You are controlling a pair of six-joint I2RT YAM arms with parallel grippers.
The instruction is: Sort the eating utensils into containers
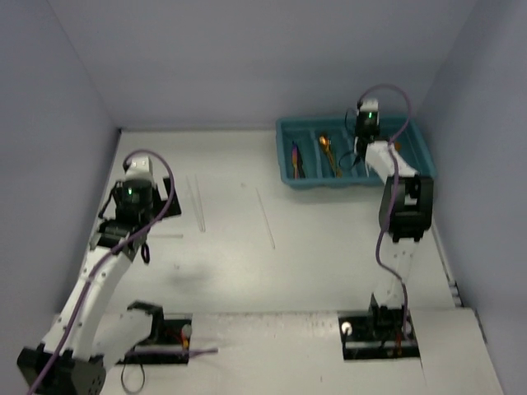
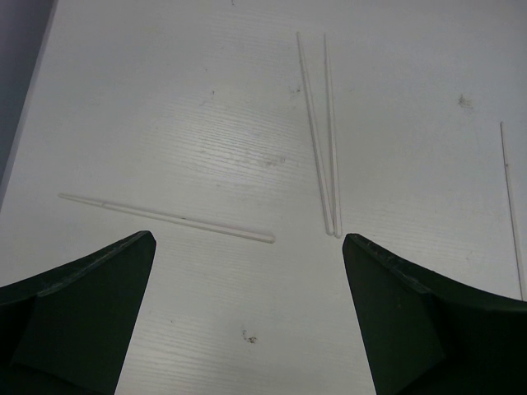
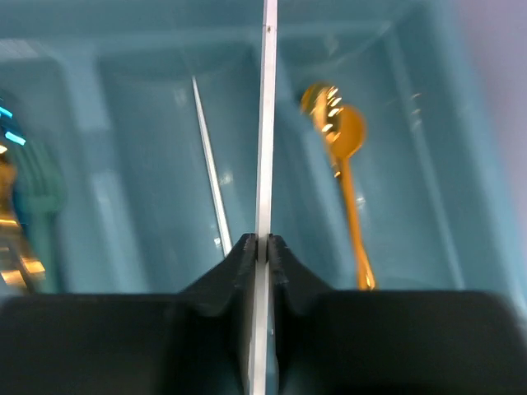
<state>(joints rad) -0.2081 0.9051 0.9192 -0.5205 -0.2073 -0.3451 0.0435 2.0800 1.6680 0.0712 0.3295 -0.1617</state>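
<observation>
Your right tool (image 3: 262, 247) is clenched on a white chopstick (image 3: 267, 123) that runs from 6 to 12 o'clock, the same way as the slot of the teal tray (image 3: 148, 148) under it. Your left tool (image 2: 249, 239) hangs open, with two loose chopsticks (image 2: 323, 132) at 12 o'clock.

What our white table (image 1: 313, 263) carries
We find a teal cutlery tray (image 1: 354, 183) at the far right corner. Left of the tray lies a lone chopstick (image 1: 265, 218), farther left a chopstick pair (image 1: 198, 202) converging at its near ends, and farthest left a crosswise chopstick (image 2: 165, 217).
</observation>
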